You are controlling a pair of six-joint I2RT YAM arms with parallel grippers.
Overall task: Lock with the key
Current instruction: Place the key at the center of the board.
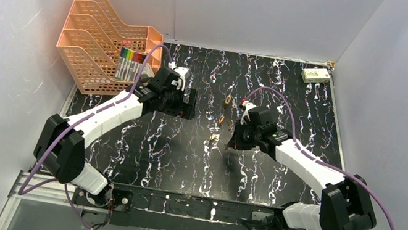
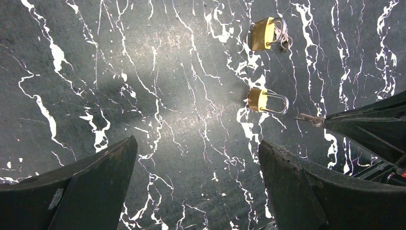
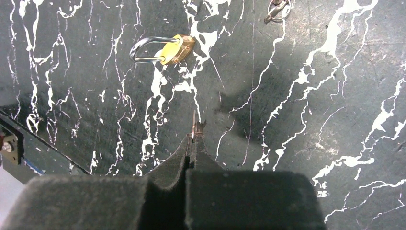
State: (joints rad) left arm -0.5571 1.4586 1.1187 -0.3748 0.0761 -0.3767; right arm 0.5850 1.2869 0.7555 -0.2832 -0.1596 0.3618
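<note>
Three brass padlocks lie mid-table. The nearest padlock (image 1: 220, 120) (image 2: 261, 99) (image 3: 174, 49) lies on its side, and its steel shackle looks raised. The middle padlock (image 1: 227, 100) (image 2: 262, 33) has a ring of keys (image 2: 286, 40) (image 3: 277, 9) beside it. My right gripper (image 1: 226, 139) (image 3: 192, 141) is shut on a small key (image 3: 194, 125) (image 2: 311, 119), whose tip sticks out past the fingertips, a short way from the nearest padlock. My left gripper (image 1: 189, 104) (image 2: 196, 143) hovers wide open to the left of the padlocks, with only the tabletop between its fingers.
An orange tiered basket (image 1: 97, 34) stands at the back left, with a pack of coloured markers (image 1: 128, 64) leaning in it. A small white box (image 1: 316, 75) lies at the back right corner. White walls enclose the black marbled tabletop (image 1: 171, 147) on three sides.
</note>
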